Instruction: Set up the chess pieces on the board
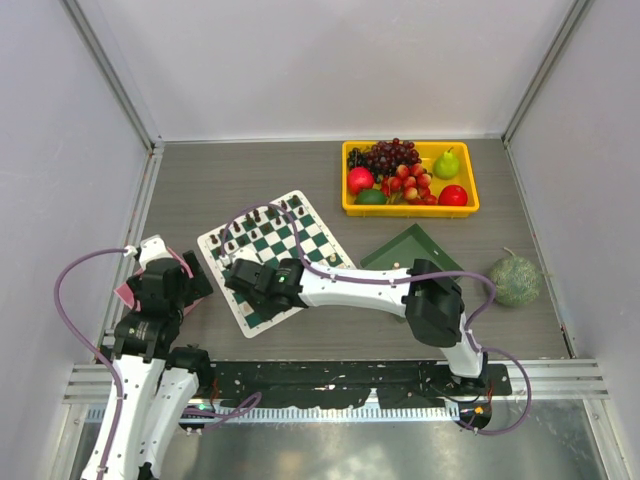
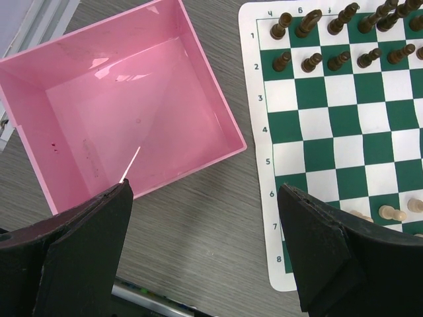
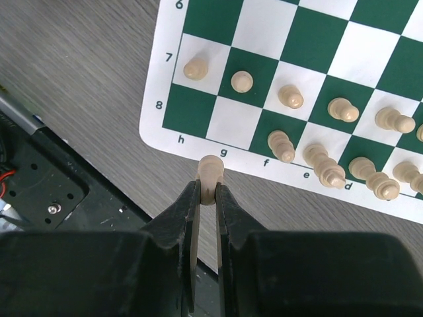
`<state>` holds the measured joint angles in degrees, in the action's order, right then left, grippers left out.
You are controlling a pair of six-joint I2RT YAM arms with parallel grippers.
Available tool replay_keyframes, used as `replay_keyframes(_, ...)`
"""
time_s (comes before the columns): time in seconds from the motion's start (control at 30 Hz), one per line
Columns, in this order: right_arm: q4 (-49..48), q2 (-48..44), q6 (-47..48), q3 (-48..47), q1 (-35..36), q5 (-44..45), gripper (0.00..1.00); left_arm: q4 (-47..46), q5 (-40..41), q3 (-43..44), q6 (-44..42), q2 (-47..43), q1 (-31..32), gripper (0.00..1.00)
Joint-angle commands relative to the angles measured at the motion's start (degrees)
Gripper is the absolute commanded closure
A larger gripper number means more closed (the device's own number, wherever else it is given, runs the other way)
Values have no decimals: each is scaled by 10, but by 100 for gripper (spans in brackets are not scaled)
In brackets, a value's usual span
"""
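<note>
Right fingers (image 3: pixel 187 212): clenched on one cream piece (image 3: pixel 211 170), gripped by its upper part with the base showing beyond the fingertips. The piece sits over the white border of the board (image 3: pixel 153 99), by the letter g; whether its base touches the mat cannot be told. Board: green and white checked mat, lying askew on the grey surface (image 1: pixel 250 170). Cream chess pieces (image 3: pixel 291 96): five small ones in a line along row 7, from file h inward. Several taller ones stand on row 8, from file f inward, and the line runs out of the wrist view. Dark pieces (image 2: pixel 310 63): two ranks on rows 1 and 2, at the opposite side. Left fingers (image 2: pixel 99 224): released, spread wide, above bare surface between a pink box (image 2: pixel 218 112) and the board's edge. Also on the surface: yellow tray (image 1: pixel 410 209) of fruit, at the back, right of centre; dark green square tray (image 1: pixel 405 248), just right of the board; green netted ball (image 1: pixel 515 280), further right.
</note>
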<state>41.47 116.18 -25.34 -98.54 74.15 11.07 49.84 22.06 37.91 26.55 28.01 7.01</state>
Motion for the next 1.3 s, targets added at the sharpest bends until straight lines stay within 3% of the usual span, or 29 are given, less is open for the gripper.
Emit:
replay_keyframes(0.0, -3, 16, 7, -33, 2, 14, 93, -19, 13, 5, -5, -7, -3, 1)
replay_keyframes(1.27, -46, 68, 4, -30, -22, 3, 90, -17, 19, 4, 0, -10, -2, 1)
